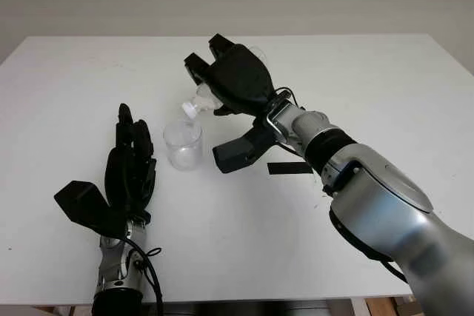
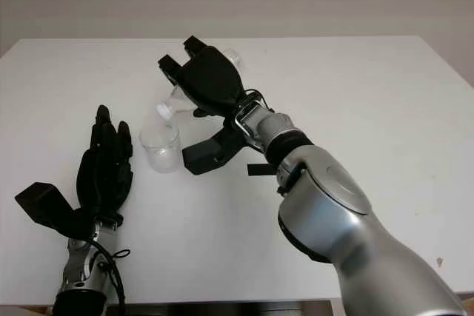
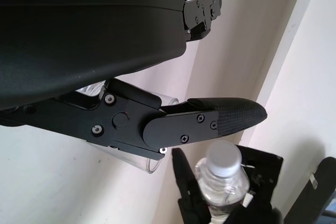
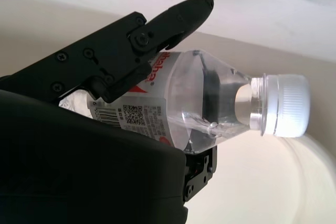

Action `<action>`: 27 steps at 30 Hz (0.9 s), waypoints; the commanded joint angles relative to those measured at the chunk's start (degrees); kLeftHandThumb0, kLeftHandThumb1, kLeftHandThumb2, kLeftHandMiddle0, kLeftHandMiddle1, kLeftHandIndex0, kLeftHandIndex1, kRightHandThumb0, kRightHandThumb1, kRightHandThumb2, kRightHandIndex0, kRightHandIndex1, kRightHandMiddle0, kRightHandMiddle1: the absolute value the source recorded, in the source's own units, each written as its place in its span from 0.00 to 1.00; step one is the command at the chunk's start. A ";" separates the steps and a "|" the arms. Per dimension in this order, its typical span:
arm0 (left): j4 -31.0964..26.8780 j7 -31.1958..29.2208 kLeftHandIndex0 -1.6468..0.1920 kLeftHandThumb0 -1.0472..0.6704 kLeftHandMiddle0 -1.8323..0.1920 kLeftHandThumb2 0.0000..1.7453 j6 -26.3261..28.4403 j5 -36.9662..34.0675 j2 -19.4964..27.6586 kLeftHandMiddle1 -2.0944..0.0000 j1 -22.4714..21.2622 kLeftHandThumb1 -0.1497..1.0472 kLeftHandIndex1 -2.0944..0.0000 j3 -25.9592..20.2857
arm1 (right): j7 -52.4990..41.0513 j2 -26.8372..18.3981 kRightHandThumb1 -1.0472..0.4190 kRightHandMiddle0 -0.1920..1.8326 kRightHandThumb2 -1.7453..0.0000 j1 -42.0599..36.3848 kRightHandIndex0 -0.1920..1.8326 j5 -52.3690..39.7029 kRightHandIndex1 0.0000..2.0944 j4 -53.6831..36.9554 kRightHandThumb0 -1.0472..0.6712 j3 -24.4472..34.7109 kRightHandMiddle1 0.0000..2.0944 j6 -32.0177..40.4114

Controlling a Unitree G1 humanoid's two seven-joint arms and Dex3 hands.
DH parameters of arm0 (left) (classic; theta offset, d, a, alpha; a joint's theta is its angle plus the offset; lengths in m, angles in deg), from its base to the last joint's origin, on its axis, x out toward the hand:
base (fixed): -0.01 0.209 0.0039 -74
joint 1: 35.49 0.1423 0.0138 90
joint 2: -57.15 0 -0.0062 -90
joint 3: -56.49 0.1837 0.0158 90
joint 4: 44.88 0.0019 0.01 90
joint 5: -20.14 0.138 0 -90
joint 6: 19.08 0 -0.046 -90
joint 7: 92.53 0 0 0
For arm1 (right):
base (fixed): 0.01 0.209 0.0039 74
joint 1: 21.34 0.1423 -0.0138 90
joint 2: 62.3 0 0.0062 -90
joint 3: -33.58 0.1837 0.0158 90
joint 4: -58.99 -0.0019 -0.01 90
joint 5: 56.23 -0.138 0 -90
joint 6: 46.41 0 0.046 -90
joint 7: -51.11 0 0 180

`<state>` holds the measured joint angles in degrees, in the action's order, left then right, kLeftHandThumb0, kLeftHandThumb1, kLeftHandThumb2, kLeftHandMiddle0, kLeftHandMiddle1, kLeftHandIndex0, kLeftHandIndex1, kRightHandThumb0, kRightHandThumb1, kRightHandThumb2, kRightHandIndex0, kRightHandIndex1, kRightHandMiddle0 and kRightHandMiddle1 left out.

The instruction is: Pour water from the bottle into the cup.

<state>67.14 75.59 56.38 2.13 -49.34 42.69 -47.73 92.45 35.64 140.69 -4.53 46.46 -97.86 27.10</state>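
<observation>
Pouring step: the right hand point(image 1: 237, 79) grips the bottle point(image 4: 199, 100), tilted at the cup's point(image 1: 183, 144) one o'clock (white cap on). Next: righting the bottle, I judge. Left hand point(image 1: 129, 172) open at eight o'clock.

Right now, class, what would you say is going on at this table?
The right hand grips a clear water bottle and holds it tilted, neck down, above a clear plastic cup standing on the white table. The bottle's white cap is on, just over the cup's rim, and no water is flowing. The left hand is open, beside the cup and not touching it. A strip of black tape lies on the table near the right arm.
</observation>
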 commanded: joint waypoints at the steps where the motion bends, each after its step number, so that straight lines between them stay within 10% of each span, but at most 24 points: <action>1: 3.02 -0.21 1.00 0.18 0.99 0.28 0.86 -0.65 -1.02 0.97 4.01 1.00 0.98 -0.34 | -2.64 -0.04 0.00 0.50 0.87 -0.45 0.75 -4.99 1.00 -0.70 0.35 4.95 1.00 -0.95; 18: 1.16 -1.93 1.00 0.18 1.00 0.29 2.38 -0.36 -0.11 0.99 5.52 1.00 0.99 0.25 | -32.85 -2.46 0.00 0.58 0.77 -14.36 0.74 -40.07 1.00 -8.37 0.40 35.67 1.00 -10.24; 27: -0.37 -1.12 0.99 0.18 1.00 0.28 4.61 0.23 0.07 0.99 5.60 1.00 0.99 0.70 | -41.64 -3.23 0.00 0.50 0.77 -24.78 0.68 -48.49 1.00 -22.62 0.41 42.28 1.00 -0.41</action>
<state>64.38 74.27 60.04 2.18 -48.74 44.76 -47.28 51.46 32.83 116.74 -52.15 26.72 -56.29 26.03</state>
